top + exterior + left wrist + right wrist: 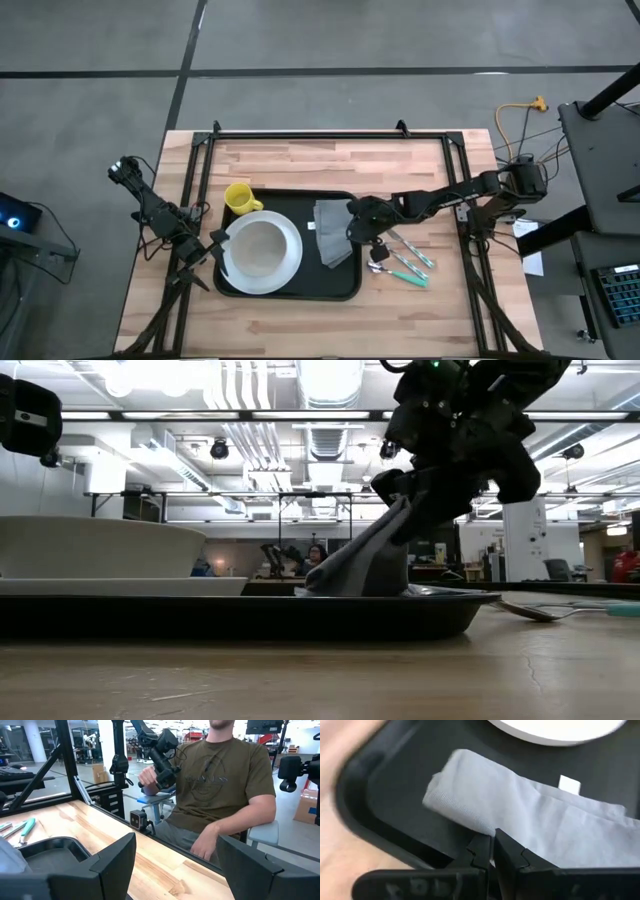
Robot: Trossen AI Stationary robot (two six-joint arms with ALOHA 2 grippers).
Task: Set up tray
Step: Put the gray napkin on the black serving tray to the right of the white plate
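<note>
The black tray lies mid-table. On it are a white bowl on a white plate, a yellow cup at its far left corner, and a grey folded napkin at its right end. My right gripper is over the napkin's right side, shut on it. My left gripper is open at the tray's left rim beside the plate, with nothing between its fingers. In the low view the napkin rises from the tray to the right gripper. My right gripper pinches the napkin's right edge between its two shut fingers, coming from above and slanting from the table's right. One layer or several, I cannot tell. That edge is lifted, while the rest of the napkin slopes down and rests on the tray.
Cutlery with teal handles lies on the wood just right of the tray, under my right arm. A spoon shows beside the tray's rim in the low view. A person sits beyond the table's edge. Black frame rails border the table.
</note>
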